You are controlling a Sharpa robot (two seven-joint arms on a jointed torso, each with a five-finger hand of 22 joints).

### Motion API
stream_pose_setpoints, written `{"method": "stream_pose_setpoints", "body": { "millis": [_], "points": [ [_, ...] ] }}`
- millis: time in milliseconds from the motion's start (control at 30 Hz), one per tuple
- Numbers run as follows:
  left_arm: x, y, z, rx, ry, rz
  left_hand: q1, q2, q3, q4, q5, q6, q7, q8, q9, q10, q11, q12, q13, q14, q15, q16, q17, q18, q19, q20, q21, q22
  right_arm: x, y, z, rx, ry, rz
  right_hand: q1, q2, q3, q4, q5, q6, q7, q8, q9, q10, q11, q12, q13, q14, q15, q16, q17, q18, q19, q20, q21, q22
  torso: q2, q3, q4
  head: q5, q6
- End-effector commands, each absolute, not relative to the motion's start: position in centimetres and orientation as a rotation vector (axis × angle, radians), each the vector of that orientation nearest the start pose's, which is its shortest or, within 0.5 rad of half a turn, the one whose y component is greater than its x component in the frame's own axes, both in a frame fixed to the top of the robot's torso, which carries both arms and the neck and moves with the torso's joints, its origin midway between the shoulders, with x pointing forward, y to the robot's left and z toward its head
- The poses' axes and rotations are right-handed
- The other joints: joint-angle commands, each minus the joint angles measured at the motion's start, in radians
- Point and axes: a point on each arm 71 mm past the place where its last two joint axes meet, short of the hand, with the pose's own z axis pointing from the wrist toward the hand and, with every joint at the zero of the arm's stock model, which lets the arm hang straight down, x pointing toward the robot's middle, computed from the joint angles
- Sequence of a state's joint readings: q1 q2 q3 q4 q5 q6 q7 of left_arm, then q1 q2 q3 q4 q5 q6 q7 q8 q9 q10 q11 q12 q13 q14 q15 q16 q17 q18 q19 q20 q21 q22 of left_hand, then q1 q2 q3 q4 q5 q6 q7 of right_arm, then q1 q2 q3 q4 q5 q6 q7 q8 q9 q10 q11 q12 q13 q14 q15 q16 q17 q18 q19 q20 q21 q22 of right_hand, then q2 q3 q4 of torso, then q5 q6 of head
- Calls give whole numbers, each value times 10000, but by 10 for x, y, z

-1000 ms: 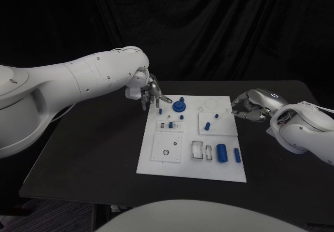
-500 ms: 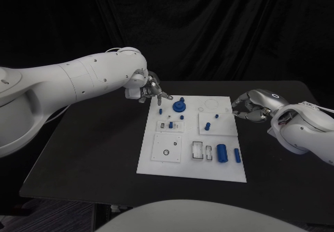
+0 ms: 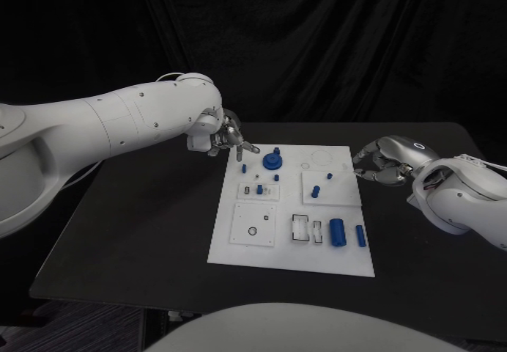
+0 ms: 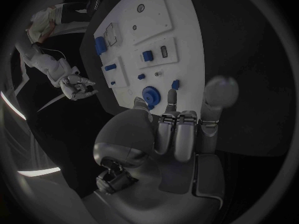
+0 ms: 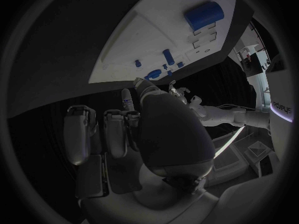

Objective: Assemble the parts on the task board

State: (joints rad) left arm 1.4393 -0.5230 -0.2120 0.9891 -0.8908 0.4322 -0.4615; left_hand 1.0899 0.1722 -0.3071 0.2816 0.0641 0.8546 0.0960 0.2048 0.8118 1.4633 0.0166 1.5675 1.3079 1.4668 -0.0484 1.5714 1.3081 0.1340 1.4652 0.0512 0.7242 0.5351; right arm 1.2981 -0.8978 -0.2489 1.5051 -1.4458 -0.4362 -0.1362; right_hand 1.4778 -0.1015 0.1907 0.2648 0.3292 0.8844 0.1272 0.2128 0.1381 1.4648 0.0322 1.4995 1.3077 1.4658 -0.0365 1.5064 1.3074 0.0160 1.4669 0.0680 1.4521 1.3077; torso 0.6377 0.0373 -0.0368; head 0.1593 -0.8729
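Left hand [image 3: 226, 137] hovers off the task board's [image 3: 239, 242] far-left corner, fingers apart, empty, beside the round blue part [image 3: 272, 158]. Right hand [image 3: 382, 161] off the right edge, fingers curled, empty. Risk: descending fingers clip upright parts, shift board on table [image 3: 138, 235].

My left hand [image 3: 224, 136] hangs off the far left corner of the task board [image 3: 241, 246], its arm spanning the table's left side, with the tall blue knob [image 3: 272, 157] just beside my fingertips. My right hand [image 3: 382, 160] waits off the board's right edge. Bare black table [image 3: 148, 227] lies open along the near side.
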Motion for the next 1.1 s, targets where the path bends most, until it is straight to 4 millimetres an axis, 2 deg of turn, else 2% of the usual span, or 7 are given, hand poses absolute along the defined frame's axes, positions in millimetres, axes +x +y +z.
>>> {"method": "stream_pose_setpoints", "body": {
  "millis": [33,100,233,267,333,500,1100],
  "points": [
    [574,210,-181,-1468,24713,-3075,-124,-62,-13,23,-15,-149,125,-168,14,1075,128,33,2629,1040,152,-6,2627,402,328,174,-3271,-3327,479,-244,-208,-1376,16821,4811,15,34,37,8,32,-21,-24,-27,-14,321,59,-61,1438,774,33,-1,1230,192,412,70,-60,2078,3,1,-3,13,3],
    [574,209,-181,-1423,24724,-3158,-132,-32,10,0,-34,-337,241,-304,37,1075,226,33,2629,1040,311,-6,2627,525,-21,372,-5198,-4762,479,-244,-208,-1375,16822,4810,15,34,37,8,32,-21,-24,-27,-14,321,59,-61,1438,774,33,-1,1230,192,412,70,-60,2078,1,8,-13,26,3],
    [572,209,-181,-1383,24747,-3187,-42,24,116,-44,14,-93,227,-209,163,1075,279,33,2629,1040,318,-6,2627,538,497,356,-5652,-4673,479,-244,-208,-1380,16826,4816,13,39,41,8,35,-19,-24,-28,-14,318,59,-65,1432,771,33,-7,1215,195,407,70,-70,2074,-1,8,-10,28,3],
    [572,209,-181,-1391,24761,-3139,-12,20,153,-48,49,99,164,-138,212,1075,238,33,2629,1040,253,-6,2627,523,532,296,-5324,-4543,479,-244,-208,-1382,16828,4817,13,39,41,8,35,-19,-24,-28,-14,318,59,-65,1432,771,33,-7,1215,195,407,70,-70,2074,-4,7,-12,35,3],
    [572,210,-182,-1417,24819,-2975,-3,38,210,-21,165,448,4,7,357,1075,60,33,2629,1040,110,-6,2627,128,648,102,-1504,-947,479,-243,-208,-1385,16828,4821,13,39,41,8,35,-19,-24,-28,-14,318,59,-65,1432,771,33,-7,1215,195,407,70,-70,2074,-7,7,5,31,3],
    [571,213,-184,-1514,25033,-2396,8,30,276,-31,232,826,-187,150,627,1075,-141,33,2629,1040,-105,-6,2627,-219,728,-85,1366,1777,479,-242,-208,-1404,16821,4842,13,39,41,8,35,-19,-24,-28,-14,318,59,-65,1432,771,33,-7,1215,195,407,70,-70,2074,-5,7,-17,75,3],
    [571,207,-188,-1298,25622,-1549,196,-73,487,-192,298,985,-301,139,970,1075,-283,33,2629,1040,-247,-6,2627,-455,806,-246,3321,3691,480,-238,-208,-1479,16827,4921,13,46,49,5,44,-12,-25,-25,-14,303,59,-80,1408,768,32,-13,1202,198,402,69,-81,2071,-2,7,-39,98,3]
  ]
}}
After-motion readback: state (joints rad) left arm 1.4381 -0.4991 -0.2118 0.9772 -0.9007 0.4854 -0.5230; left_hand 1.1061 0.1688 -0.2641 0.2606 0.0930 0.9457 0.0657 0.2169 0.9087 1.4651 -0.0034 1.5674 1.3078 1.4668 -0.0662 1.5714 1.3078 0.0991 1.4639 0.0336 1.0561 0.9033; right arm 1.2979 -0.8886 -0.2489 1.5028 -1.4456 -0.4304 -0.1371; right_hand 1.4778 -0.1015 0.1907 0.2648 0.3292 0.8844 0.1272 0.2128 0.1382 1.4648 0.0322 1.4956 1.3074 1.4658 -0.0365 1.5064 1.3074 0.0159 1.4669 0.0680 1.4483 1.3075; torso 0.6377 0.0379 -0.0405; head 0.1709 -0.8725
